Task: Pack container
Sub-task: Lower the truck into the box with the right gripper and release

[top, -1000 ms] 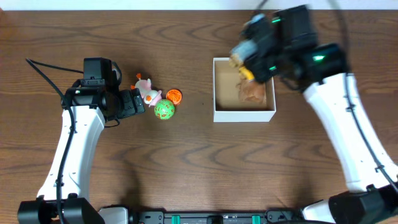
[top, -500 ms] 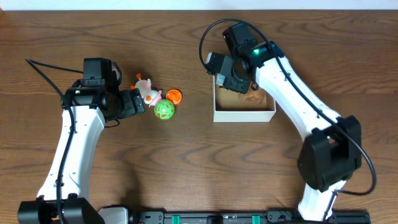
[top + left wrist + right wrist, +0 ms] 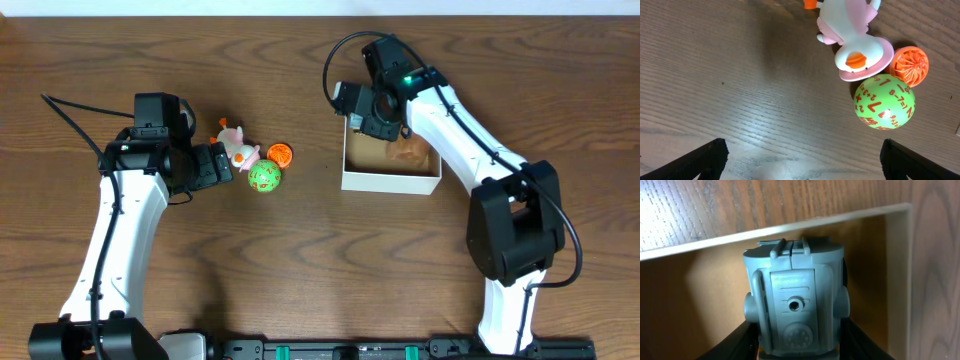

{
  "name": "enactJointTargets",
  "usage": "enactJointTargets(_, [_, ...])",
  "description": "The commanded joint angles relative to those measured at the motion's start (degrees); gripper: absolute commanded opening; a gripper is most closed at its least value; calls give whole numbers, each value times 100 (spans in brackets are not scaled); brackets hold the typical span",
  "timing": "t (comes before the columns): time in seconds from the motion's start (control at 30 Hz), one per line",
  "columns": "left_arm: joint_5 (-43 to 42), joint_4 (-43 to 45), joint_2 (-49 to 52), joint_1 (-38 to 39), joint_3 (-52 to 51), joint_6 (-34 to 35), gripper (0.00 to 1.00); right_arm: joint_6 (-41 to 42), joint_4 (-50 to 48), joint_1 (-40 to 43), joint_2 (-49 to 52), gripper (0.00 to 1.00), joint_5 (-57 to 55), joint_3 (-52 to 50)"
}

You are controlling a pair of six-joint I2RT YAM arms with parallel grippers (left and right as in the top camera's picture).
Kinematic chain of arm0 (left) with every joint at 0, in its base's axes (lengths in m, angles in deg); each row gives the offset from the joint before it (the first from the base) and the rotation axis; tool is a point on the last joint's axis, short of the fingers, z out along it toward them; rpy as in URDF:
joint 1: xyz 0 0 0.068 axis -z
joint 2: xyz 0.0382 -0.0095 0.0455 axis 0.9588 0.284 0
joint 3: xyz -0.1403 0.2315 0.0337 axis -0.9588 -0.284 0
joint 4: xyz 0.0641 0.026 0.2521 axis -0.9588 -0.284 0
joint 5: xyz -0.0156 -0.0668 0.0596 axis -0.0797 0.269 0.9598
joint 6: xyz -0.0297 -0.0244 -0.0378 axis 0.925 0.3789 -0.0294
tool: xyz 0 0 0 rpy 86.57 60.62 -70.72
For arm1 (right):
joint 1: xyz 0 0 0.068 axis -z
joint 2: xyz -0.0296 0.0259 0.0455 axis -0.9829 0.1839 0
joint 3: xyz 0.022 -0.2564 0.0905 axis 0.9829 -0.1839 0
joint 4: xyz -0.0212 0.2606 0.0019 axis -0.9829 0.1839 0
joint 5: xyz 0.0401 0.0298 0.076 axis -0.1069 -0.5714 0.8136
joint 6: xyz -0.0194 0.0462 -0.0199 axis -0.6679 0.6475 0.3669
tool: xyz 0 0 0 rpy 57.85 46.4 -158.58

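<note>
The container (image 3: 388,181) is a white-walled box with a brown inside, right of centre. My right gripper (image 3: 373,112) hangs over its far left corner, shut on a grey robot-shaped toy (image 3: 794,304). That toy sits just inside the box wall (image 3: 790,227). An orange-brown toy (image 3: 408,150) lies in the box. My left gripper (image 3: 216,165) is open and empty beside three toys: a pink-and-white duck (image 3: 235,148) (image 3: 855,45), an orange ball (image 3: 279,154) (image 3: 910,65) and a green numbered ball (image 3: 265,177) (image 3: 884,102).
The brown wooden table (image 3: 320,270) carries only the toys and the box. A black cable (image 3: 70,115) runs from the left arm toward the table's left edge. The right arm's link (image 3: 470,140) crosses above the box's right side.
The right arm has swung left and down from the box's far right side to its far left corner. The box has shifted slightly left. The left arm and the toys have not moved.
</note>
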Motion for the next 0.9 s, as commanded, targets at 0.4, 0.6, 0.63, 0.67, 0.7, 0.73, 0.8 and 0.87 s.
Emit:
enactJointTargets(0.4, [-15,-17,17,-26,74,-79,98,2009,249,-448,-1808,99,-667,13])
enactJointTargets(0.6, [-17,-17,17,-26,74,-74,98,5259,861,149,-2889,99,-334,11])
enactJointTargets(0.63, [-28,-15,17,-26,74,-39,98,5480,1019,304,-3008,99,-151,11])
enactJointTargets(0.67, [-52,-17,17,-26,74,39,98,5702,1207,501,-3130,99,59,13])
enactJointTargets(0.7, [-140,-22,17,-24,74,146,98,5908,1401,717,-3233,99,236,13])
enactJointTargets(0.73, [-254,-92,17,-24,74,210,98,6098,1606,931,-3309,99,393,11])
enactJointTargets(0.8, [-420,-72,22,-24,70,251,98,6336,1971,1285,-3386,99,632,11])
enactJointTargets(0.87, [-828,116,42,15,70,149,98,6533,2393,1655,-3388,99,831,11])
